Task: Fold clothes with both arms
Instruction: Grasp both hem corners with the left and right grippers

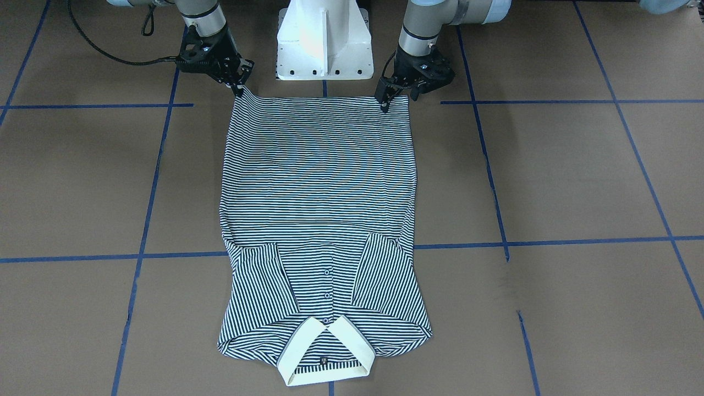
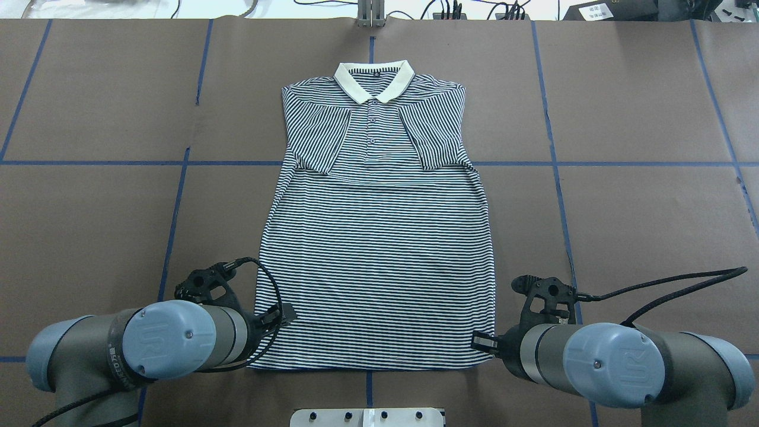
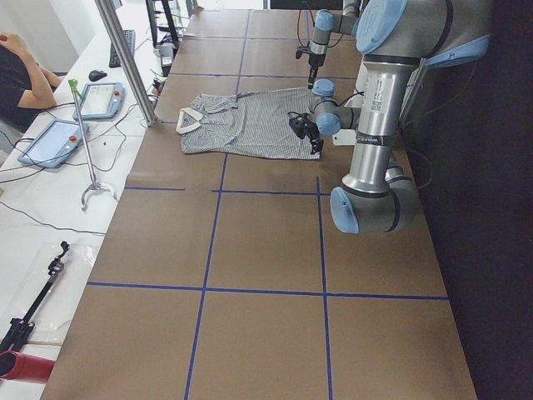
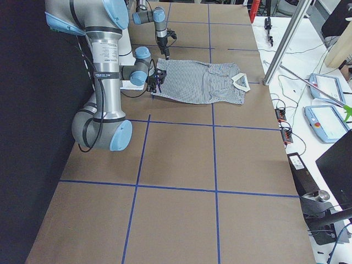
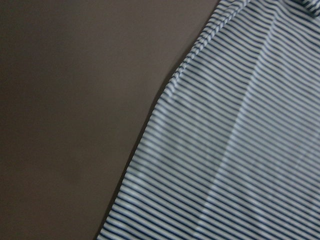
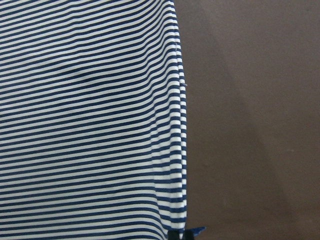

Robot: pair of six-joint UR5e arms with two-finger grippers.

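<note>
The striped polo shirt lies flat and face up on the brown table, both sleeves folded inward, the cream collar at the end away from the robot. My right gripper is pinched shut on the hem corner, which rises to a small point. My left gripper stands at the other hem corner with its fingers apart, one over the cloth and one at the side edge. In the overhead view the arms hide both corners of the shirt. The wrist views show striped cloth close up.
The white pedestal base stands just behind the hem, between the arms. Blue tape lines cross the table. Black cables trail from both wrists. An operators' bench with tablets and a metal post lies beyond the collar end.
</note>
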